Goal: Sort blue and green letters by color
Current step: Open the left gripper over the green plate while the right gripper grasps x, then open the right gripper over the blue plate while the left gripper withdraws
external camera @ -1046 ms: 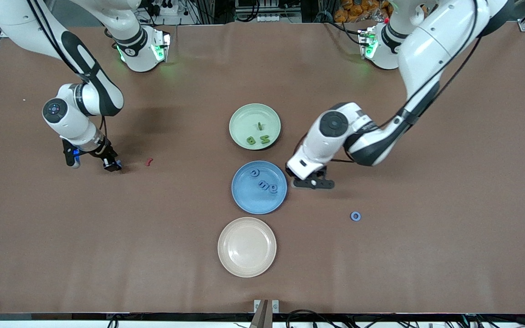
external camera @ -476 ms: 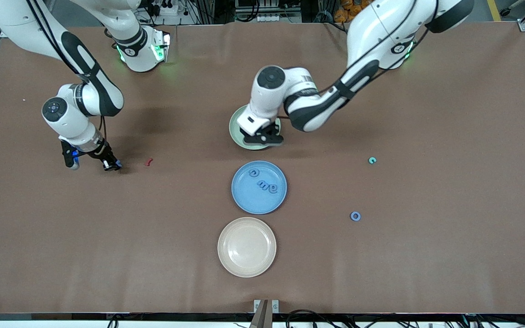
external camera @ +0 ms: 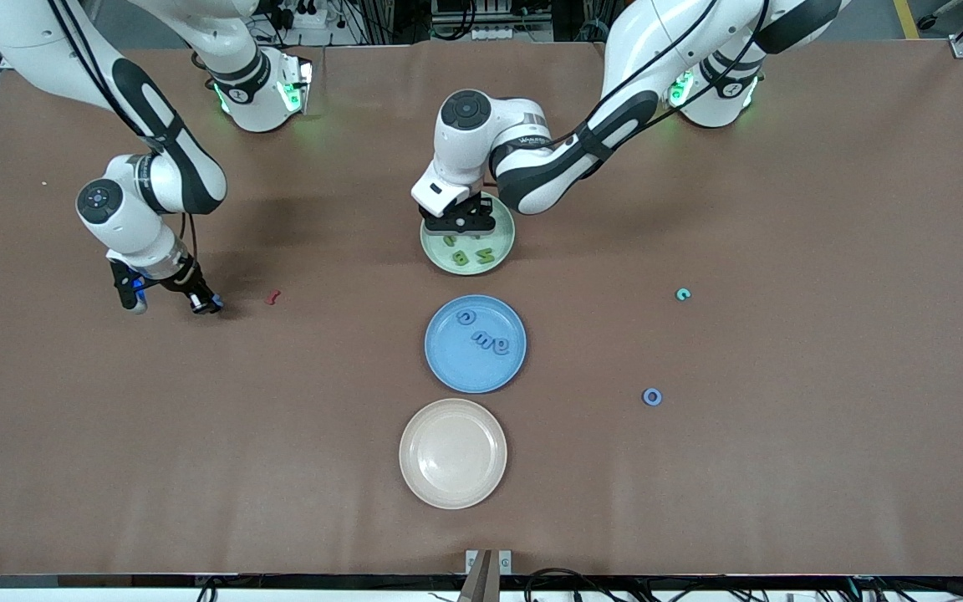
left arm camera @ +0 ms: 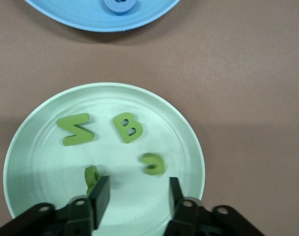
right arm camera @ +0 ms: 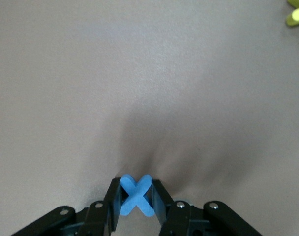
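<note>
1. Our left gripper hangs open over the green plate, holding nothing; four green letters lie in the plate.
2. Our right gripper squeezes a blue X near the table's edge at the right arm's end.
3. We think the X should go onto the blue plate mid-table.

Even, bright overhead light falls on my counter, with no harsh glare. A soft, diffuse shadow spreads on the counter beside my right arm, toward the green plate. Green indicator lamps glow at both my bases. In my right wrist view a smoky shadow fans out above the blue X, which looks sharp. In my left wrist view one small green letter is slightly smeared; the others are crisp.
</note>
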You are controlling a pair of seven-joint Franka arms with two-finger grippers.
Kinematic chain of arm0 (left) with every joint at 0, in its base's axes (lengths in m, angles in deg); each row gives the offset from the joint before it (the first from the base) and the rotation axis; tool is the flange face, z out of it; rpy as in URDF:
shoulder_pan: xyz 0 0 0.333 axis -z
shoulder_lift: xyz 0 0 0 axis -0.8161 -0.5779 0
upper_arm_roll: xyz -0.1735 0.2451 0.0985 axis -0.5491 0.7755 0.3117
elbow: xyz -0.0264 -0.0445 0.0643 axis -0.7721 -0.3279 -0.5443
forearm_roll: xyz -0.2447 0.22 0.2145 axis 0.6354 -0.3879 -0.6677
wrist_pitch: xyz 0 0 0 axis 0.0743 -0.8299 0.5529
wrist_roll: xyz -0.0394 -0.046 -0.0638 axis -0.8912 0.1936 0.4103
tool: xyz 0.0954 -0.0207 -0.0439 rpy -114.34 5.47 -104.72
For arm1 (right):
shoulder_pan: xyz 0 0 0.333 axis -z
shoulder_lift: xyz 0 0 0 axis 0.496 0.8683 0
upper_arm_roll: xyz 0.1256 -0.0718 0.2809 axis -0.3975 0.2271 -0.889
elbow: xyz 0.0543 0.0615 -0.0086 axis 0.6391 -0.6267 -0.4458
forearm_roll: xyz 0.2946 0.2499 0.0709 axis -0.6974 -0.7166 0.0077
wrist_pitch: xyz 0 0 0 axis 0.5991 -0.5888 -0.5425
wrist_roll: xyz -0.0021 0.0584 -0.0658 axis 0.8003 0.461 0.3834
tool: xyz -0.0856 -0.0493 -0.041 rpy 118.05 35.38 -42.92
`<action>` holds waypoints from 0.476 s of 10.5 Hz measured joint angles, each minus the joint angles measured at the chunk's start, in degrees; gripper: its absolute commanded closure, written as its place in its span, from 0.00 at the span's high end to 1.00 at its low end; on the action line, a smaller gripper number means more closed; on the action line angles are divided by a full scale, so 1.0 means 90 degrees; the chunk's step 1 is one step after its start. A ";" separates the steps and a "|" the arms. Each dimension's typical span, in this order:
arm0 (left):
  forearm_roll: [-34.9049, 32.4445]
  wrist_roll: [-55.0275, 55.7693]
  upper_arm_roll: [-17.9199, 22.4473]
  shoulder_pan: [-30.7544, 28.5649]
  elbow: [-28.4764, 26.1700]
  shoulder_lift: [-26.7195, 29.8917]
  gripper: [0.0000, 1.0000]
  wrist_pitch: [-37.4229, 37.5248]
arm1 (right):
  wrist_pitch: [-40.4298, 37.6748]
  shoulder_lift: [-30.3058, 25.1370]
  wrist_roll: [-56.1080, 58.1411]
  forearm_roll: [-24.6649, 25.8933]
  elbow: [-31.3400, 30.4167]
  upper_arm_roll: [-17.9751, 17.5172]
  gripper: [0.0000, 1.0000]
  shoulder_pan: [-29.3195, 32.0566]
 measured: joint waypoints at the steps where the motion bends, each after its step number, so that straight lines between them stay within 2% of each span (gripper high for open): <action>1: 0.0000 0.0008 0.0010 -0.0031 0.0021 0.0003 1.00 0.0000 | 0.0000 0.0022 0.0159 0.0001 0.0038 0.0022 0.07 0.0000; 5: -0.0005 -0.0193 0.0202 -0.0541 0.0253 0.0421 1.00 -0.0011 | -0.0158 0.0156 0.0396 0.0008 0.0350 0.0072 0.07 -0.0009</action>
